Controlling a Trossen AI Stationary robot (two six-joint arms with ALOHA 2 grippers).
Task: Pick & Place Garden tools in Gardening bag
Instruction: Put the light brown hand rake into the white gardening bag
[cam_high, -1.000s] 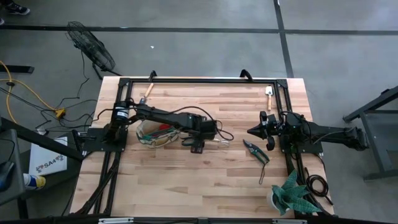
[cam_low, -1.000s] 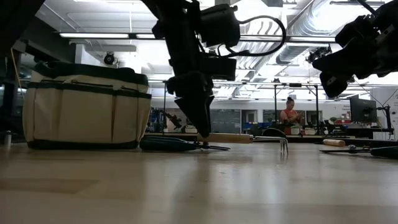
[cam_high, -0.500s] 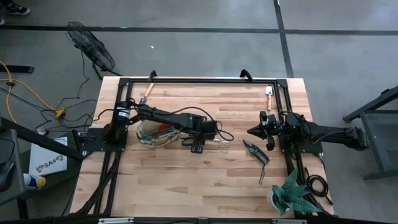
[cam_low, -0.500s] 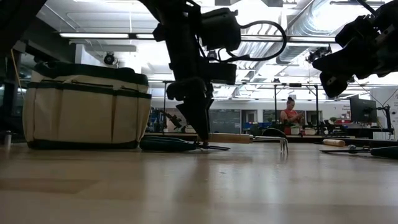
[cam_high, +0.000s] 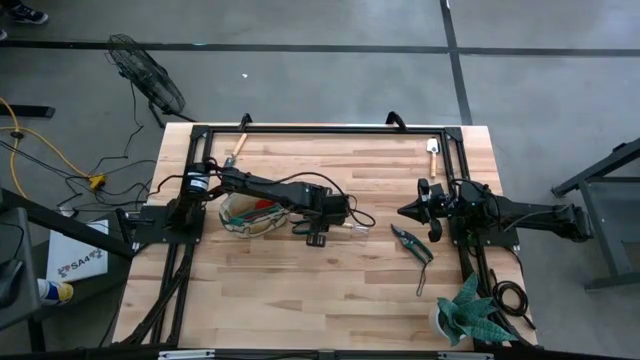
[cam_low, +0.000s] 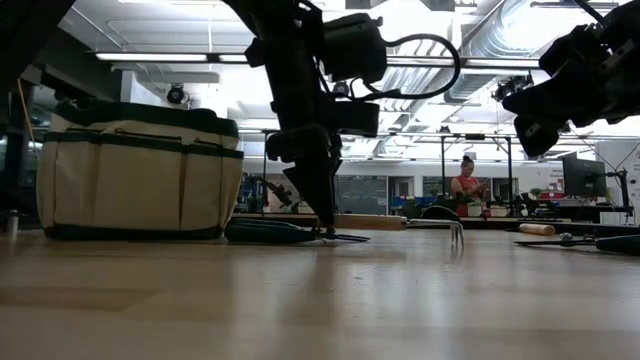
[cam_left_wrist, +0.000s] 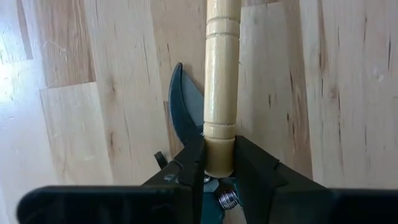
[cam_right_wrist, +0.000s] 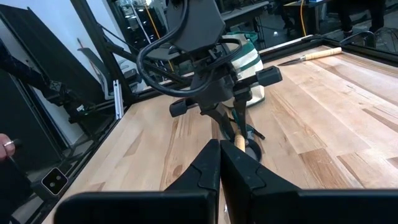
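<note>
From above, the left gripper (cam_high: 318, 238) sits just below the table's centre, at four o'clock from the round beige fabric gardening bag with green trim (cam_high: 247, 213), but what it grips is hidden under the arm. The left wrist view fills that in: the two dark fingers (cam_left_wrist: 189, 165) are pressed against either side of a pale, turned wooden handle (cam_left_wrist: 222, 87) with shallow grooves, clamped on its butt end. Beneath the handle lie dark teal pruning shears (cam_left_wrist: 184, 112), curved blade and coiled spring showing, flat on the blond plank tabletop (cam_left_wrist: 336, 93).

The low view shows the handle (cam_low: 370, 222) lying level on the table, running towards three o'clock to curved metal prongs (cam_low: 447, 227), with the bag (cam_low: 140, 170) standing upright at nine o'clock.

The right gripper (cam_high: 403, 211), fingers together and empty, hangs at the three o'clock side. Slim dark pruners (cam_high: 411, 243) lie at six o'clock from it, and a small wooden-handled trowel (cam_high: 433, 153) at twelve o'clock. A spiky green potted plant (cam_high: 470, 312) stands at the five o'clock corner.
</note>
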